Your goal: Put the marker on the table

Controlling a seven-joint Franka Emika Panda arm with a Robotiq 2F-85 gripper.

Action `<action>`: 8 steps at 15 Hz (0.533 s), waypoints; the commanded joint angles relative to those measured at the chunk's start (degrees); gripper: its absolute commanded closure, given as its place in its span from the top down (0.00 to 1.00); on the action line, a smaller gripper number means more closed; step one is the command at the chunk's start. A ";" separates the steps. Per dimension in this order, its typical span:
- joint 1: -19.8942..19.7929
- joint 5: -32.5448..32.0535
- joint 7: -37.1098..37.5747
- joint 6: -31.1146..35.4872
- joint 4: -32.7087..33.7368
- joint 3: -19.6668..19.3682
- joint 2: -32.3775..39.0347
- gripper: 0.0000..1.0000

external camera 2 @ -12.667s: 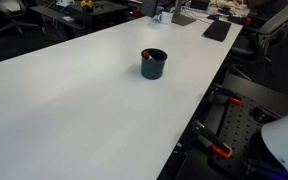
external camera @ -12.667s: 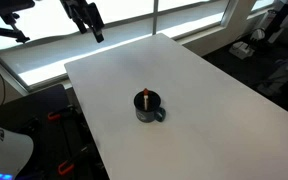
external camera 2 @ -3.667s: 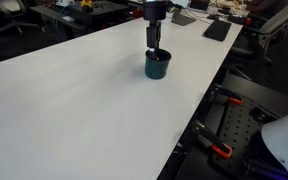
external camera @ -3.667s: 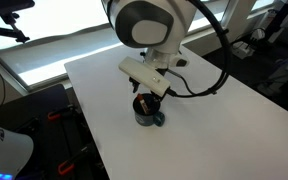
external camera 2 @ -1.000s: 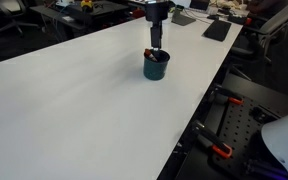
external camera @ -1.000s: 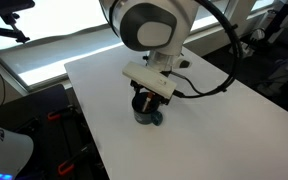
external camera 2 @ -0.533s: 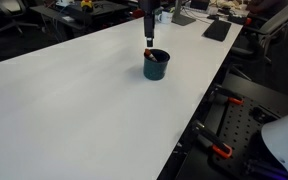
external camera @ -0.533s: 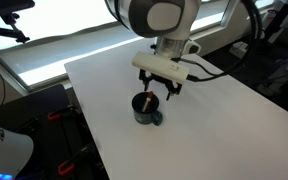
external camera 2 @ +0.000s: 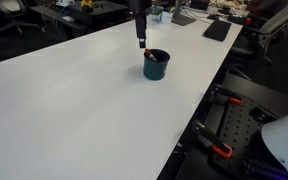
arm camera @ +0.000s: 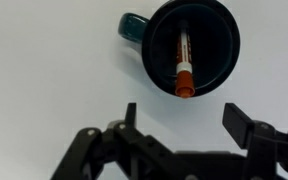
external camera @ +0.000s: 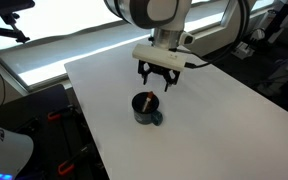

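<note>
The marker (arm camera: 183,68), white with an orange-red end, stands inside the dark round mug (arm camera: 230,45) on the white table (arm camera: 44,80). My gripper (arm camera: 182,115) is open and empty, its fingers spread beside and above the mug rim. In both exterior views the gripper (external camera: 156,86) (external camera 2: 140,42) hangs above the table just behind the mug (external camera: 147,110) (external camera 2: 155,66), apart from it. The marker's orange tip (external camera: 144,99) pokes up from the mug.
The table (external camera: 214,110) (external camera 2: 74,100) is otherwise bare around the mug. Windows and equipment stand beyond its far edge, and chairs and dark gear sit at its sides.
My gripper has lifted out of the mug and drawn away toward the table's far side. It holds nothing. The marker stays in the mug.
</note>
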 commanded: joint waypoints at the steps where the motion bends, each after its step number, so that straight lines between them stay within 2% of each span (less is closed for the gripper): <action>1: 0.36 0.43 0.20 -1.80 0.25 0.82 0.69 0.91; 3: 0.28 0.20 0.68 -2.01 0.17 0.78 1.10 0.86; 4: 0.19 0.13 0.92 -2.10 0.14 0.63 1.23 0.77; 5: 0.07 0.17 1.11 -2.17 0.06 0.48 1.26 0.72; 7: -0.13 0.22 1.30 -2.23 -0.11 0.26 1.26 0.50; 8: -0.20 0.23 1.32 -2.27 -0.17 0.15 1.25 0.47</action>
